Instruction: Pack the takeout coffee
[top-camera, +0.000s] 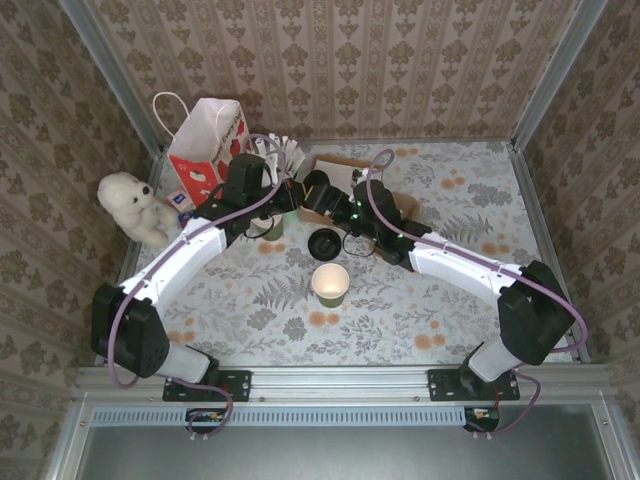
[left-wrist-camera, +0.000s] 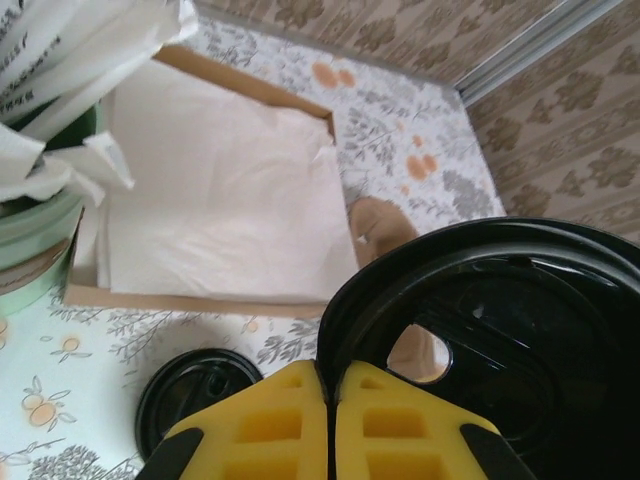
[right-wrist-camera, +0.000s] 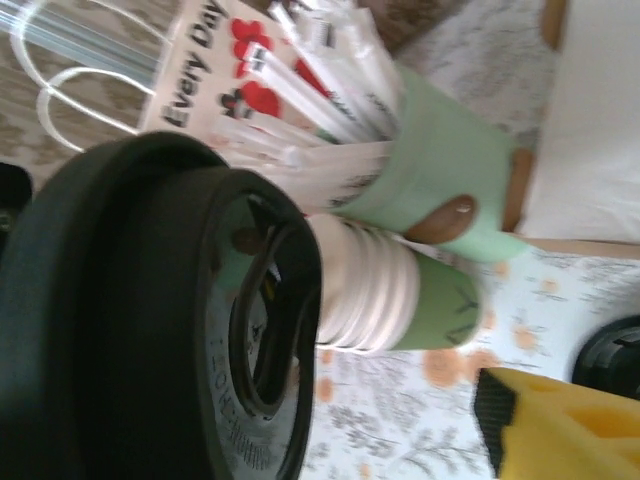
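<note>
1. Yellow-padded left jaws sit clenched, pads meeting. They appear to pinch the rim of a round black plastic lid (left-wrist-camera: 540, 300) that juts out to their right. How much rim they have is hidden.
2. Right jaws stand released. One yellow finger (right-wrist-camera: 560, 430) sits off at the side of the right wrist view, clear of that lid, with the lid's edge in the gap.
3. Lidless and upright, the small dark green paper cup (top-camera: 330, 283) stands on the floral desk (top-camera: 420, 320). It is on the arm-base side of both jaws, roughly between them and apart from each. The coffee looks neither capped nor packed yet.
4. Flat on the desk, between the jaws and the cup, lies a second black lid (top-camera: 323, 241).
5. Just beside the left jaws are a pale green pot of white wrapped sticks (right-wrist-camera: 440, 150), a stack of green cups (right-wrist-camera: 400, 300) and a shallow cardboard tray (left-wrist-camera: 200, 300) of white napkins. The red-and-white paper bag (top-camera: 205, 140) stands on their far left.
6. Risk: a thin edge-pinch lets the lid swing or slip out during the carry.
7. Risk: pressing the lid onto an unbraced light cup may tip it, push it along the desk, or seat the lid crooked.
8. Risk: the left arm may brush the pot or the stack as it swings away, since both stand so near.
</note>
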